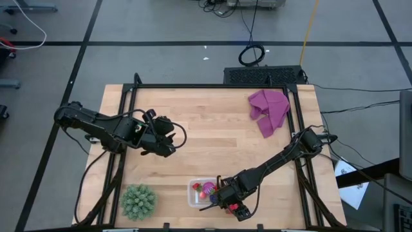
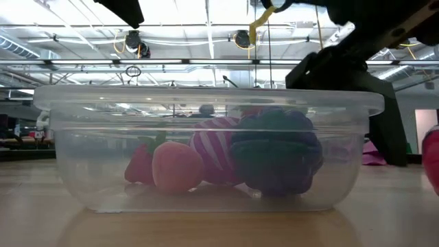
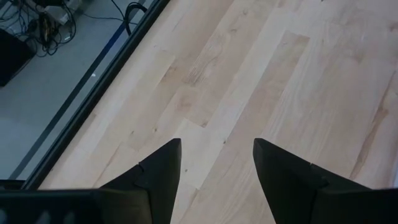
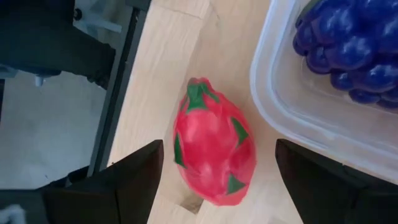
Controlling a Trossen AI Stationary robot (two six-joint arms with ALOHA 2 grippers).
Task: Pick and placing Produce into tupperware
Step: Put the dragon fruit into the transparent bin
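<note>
The clear tupperware [image 1: 195, 193] stands near the table's near edge. Through its wall in the low view I see a red strawberry [image 2: 140, 165], a peach-pink piece [image 2: 175, 167], a striped magenta ball [image 2: 212, 147] and the dark purple grape bunch [image 2: 278, 151]. A red toy fruit with green scales [image 4: 214, 158] lies on the table just outside the box's wall [image 4: 280, 93]. My right gripper [image 4: 214, 180] is open, with one finger on either side of this fruit and not touching it. My left gripper [image 3: 217, 168] is open over bare wood on the table's left [image 1: 168, 143].
A spiky green ball [image 1: 138, 201] sits left of the box at the near edge. A purple cloth [image 1: 269, 111] lies at the far right corner. The table's middle is bare wood. The dark table frame [image 4: 118, 93] runs close beside the red fruit.
</note>
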